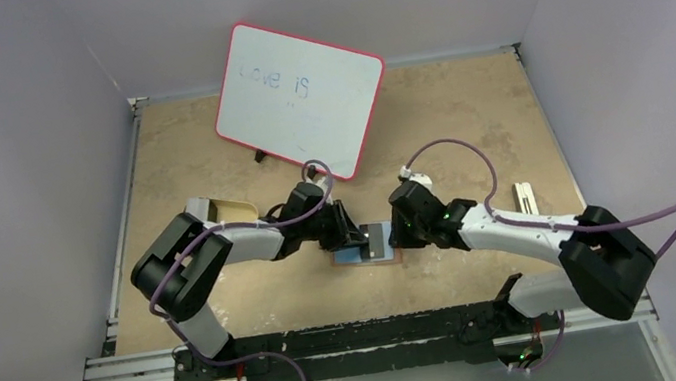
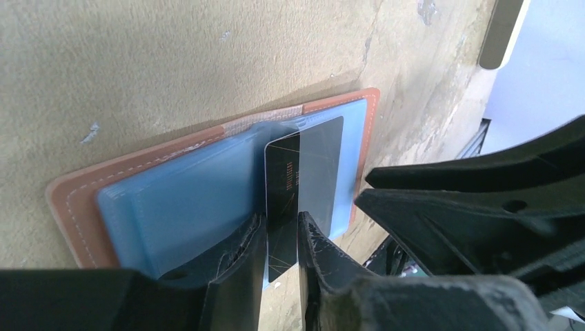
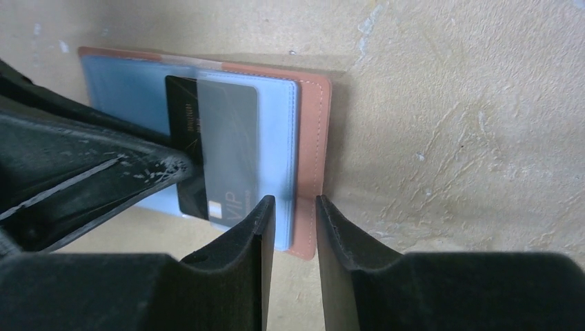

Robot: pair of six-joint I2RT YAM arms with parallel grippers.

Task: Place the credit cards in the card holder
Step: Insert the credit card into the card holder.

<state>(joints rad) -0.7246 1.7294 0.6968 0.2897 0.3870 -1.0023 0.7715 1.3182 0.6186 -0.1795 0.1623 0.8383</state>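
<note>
The card holder (image 1: 392, 255) lies open and flat on the table between my grippers, brown rim and pale blue inside (image 2: 76, 207) (image 3: 312, 124). A dark credit card (image 2: 303, 165) marked VIP (image 3: 221, 152) sits partly under the clear pocket, its near end sticking out. My left gripper (image 2: 281, 231) (image 1: 346, 235) is slightly open over that near end. My right gripper (image 3: 295, 207) (image 1: 403, 231) has its jaws nearly closed, and its tips straddle the holder's right rim. No other card is in view.
A red-rimmed whiteboard (image 1: 300, 95) stands propped at the back. A tan oval tray (image 1: 228, 210) sits behind the left arm. A small white object (image 1: 525, 198) lies at the right. The two grippers are close together over the holder.
</note>
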